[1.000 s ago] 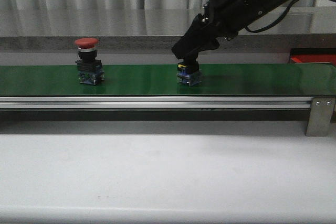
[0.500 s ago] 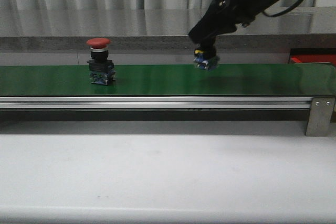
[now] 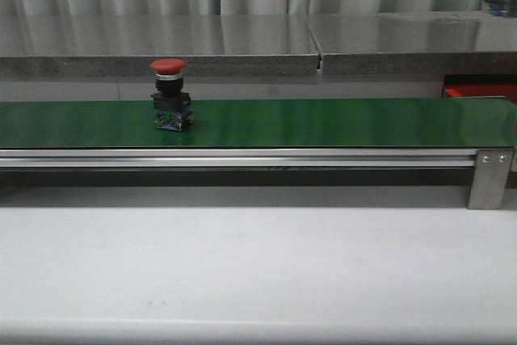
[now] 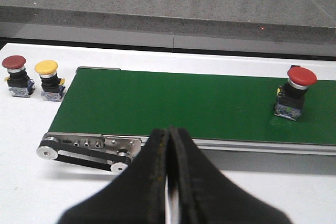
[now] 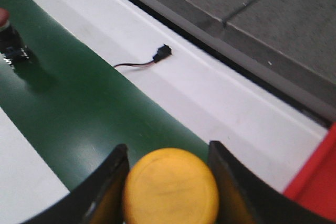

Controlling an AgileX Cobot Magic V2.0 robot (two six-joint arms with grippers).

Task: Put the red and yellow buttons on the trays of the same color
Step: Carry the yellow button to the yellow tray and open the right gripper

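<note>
A yellow button [image 5: 170,187] sits between the two fingers of my right gripper [image 5: 168,153], which is shut on it above the end of the green belt [image 5: 89,108]. A corner of the red tray [image 5: 315,182] lies just beyond; from the front it shows as a red strip [image 3: 481,86] behind the belt's right end. A red button [image 3: 169,94] stands upright on the belt, also seen from the left wrist [image 4: 294,93]. My left gripper [image 4: 169,136] is shut and empty, in front of the belt. No yellow tray is in view.
Another red button [image 4: 14,69] and another yellow button [image 4: 48,73] stand on the white table beyond the belt's roller end [image 4: 84,148]. A black cable connector [image 5: 157,55] lies on the white table behind the belt. A grey ledge [image 3: 161,58] runs along the back.
My right arm has lifted the yellow button off the belt and gone up and right, almost out of the front view. The red button has ridden right along the belt.
</note>
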